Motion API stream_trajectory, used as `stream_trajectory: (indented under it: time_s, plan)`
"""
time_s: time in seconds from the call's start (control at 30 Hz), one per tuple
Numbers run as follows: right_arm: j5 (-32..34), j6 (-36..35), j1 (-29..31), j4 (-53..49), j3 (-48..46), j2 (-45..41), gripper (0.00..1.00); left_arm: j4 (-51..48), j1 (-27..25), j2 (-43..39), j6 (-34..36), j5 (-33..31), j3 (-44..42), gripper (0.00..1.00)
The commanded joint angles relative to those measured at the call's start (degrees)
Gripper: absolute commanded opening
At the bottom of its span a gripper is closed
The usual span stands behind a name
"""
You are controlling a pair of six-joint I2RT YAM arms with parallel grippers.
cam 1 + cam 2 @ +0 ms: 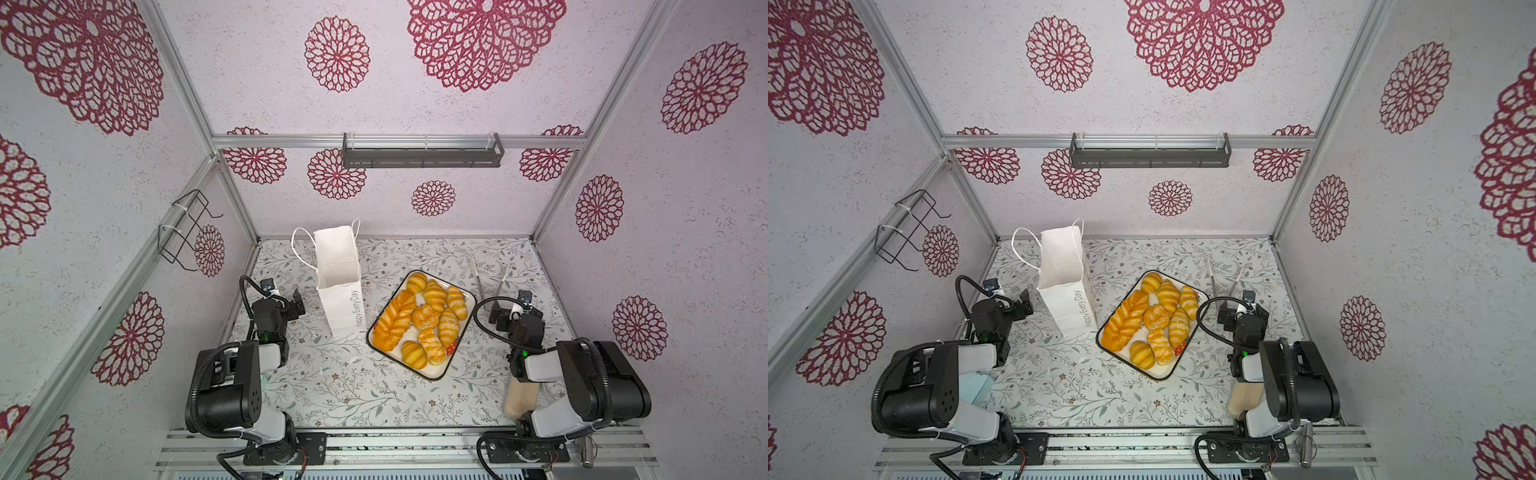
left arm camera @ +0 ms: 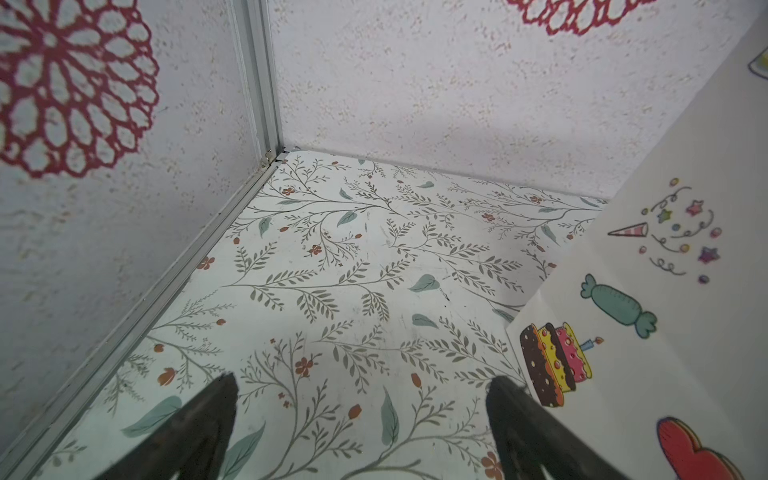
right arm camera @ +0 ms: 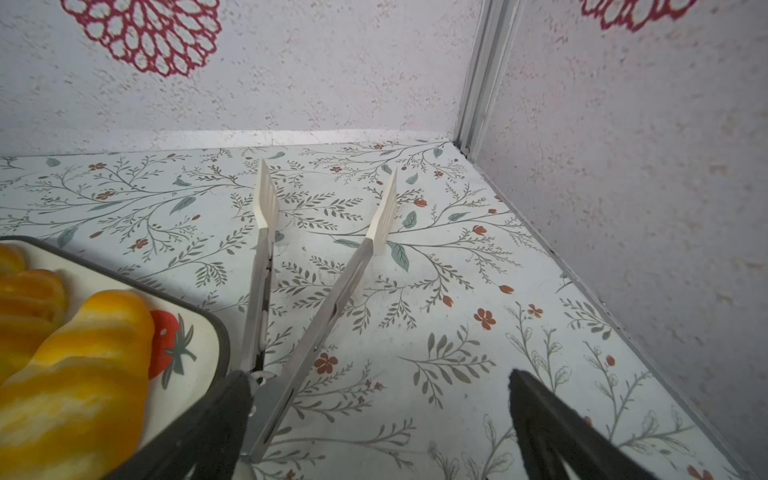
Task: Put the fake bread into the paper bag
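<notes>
Three rosette-papered walls (image 1: 395, 208) enclose a leaf-patterned tabletop (image 1: 332, 386).

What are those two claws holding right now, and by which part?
Nothing. The left gripper and right gripper both stand open and empty; the tongs lie loose on the table, the bread on its tray.

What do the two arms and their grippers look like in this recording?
The left arm and right arm match: bulky black joint housings, pale grey links, a black ribbed cable looping to each wrist and a small green light near it. The left gripper and right gripper each have two dark, tapering fingers.
</notes>
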Motion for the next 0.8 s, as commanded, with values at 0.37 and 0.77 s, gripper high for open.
stream_trajectory:
  time_s: [0.37, 0.77]
  plan:
    - [-0.2, 0.1, -0.2, 2.0, 0.6, 0.3, 0.99, 1.2, 1.6, 0.6, -0.7, 2.7, 0.4, 0.97]
    - [-0.1, 0.1, -0.2, 1.9, 0.6, 0.3, 0.99, 1.2, 1.6, 0.7, -0.7, 2.3, 0.5, 0.97]
